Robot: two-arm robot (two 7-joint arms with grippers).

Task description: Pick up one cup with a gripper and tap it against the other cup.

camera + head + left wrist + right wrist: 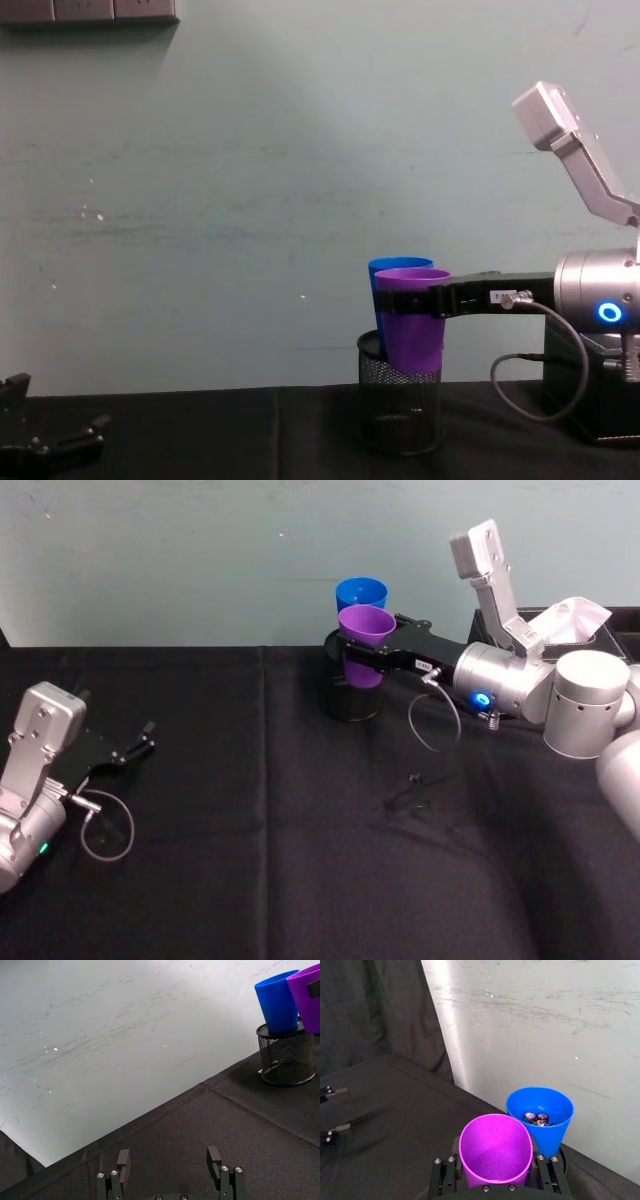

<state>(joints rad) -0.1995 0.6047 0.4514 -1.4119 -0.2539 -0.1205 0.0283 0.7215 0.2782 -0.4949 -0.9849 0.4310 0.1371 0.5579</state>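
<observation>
With the purple cup [366, 626] clamped in the right tool [357, 656] just beside the blue cup [361, 592] over the mesh holder [352, 704], a light, level nudge is advised, while the left tool [148, 736] lies open, parked.

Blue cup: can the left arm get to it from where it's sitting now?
Probably, if it stretches that far. The left gripper, open, hovers over the table, near left, bare cloth between. The blue cup is free on its left above the holder; the right gripper, shut on the purple cup, crowds its front.
</observation>
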